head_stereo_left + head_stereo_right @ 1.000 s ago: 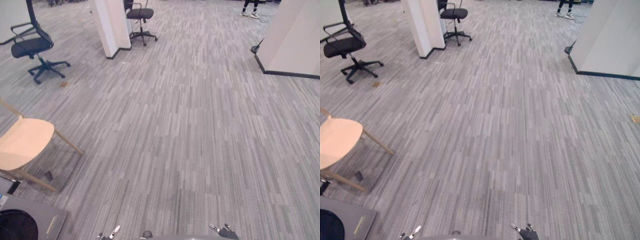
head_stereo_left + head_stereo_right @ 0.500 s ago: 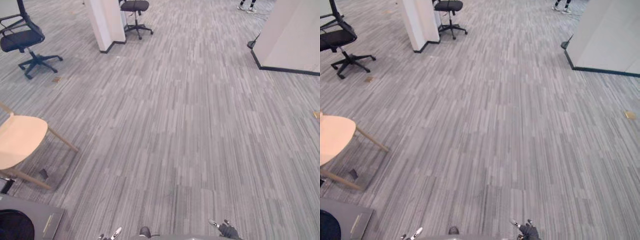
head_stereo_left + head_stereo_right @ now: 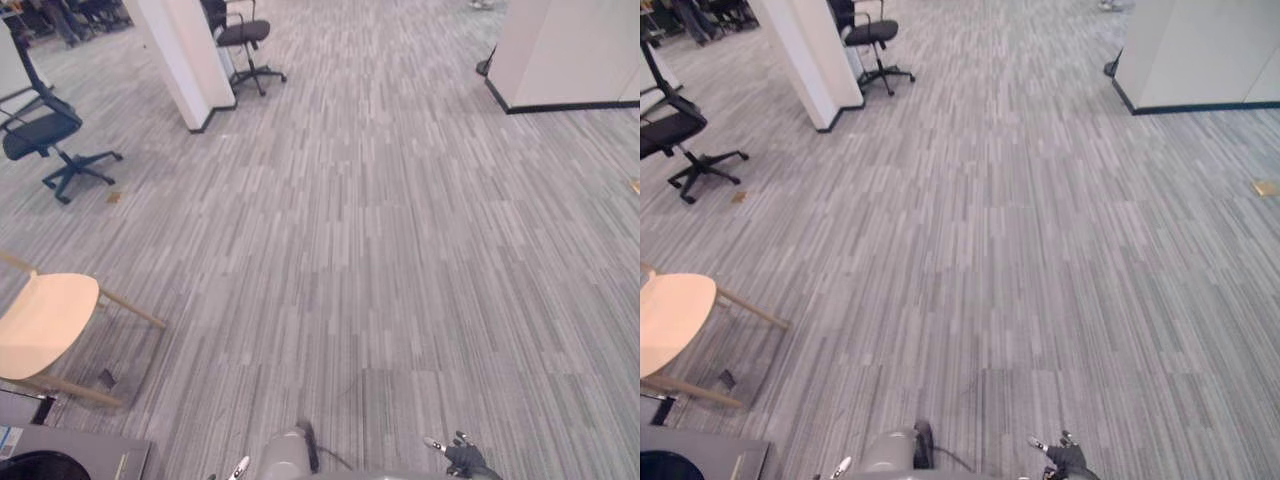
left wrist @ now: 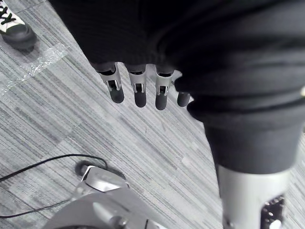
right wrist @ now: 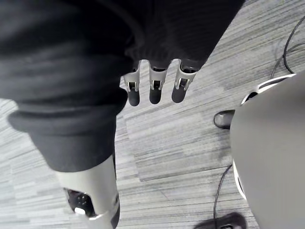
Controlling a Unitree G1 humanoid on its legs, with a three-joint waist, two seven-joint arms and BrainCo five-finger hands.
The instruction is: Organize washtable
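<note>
Both my hands hang low over grey striped carpet (image 3: pixel 380 230). My left hand (image 3: pixel 238 466) peeks in at the bottom edge of the left eye view; in its wrist view its fingers (image 4: pixel 138 93) point straight down at the floor and hold nothing. My right hand (image 3: pixel 464 461) sits at the bottom right, and its fingers (image 5: pixel 152 90) are likewise straight and empty above the carpet.
A light wooden chair (image 3: pixel 45 325) stands at the left, with a grey surface (image 3: pixel 85 458) at the lower left corner. Two black office chairs (image 3: pixel 45 130) (image 3: pixel 240 35) flank a white pillar (image 3: pixel 180 55). A white partition (image 3: pixel 570 50) stands far right. A person's shoe (image 4: pixel 14 31) is on the carpet.
The whole picture has shifted, so the camera has moved across the floor. Both hands stay low at the bottom edge, still open and empty.
</note>
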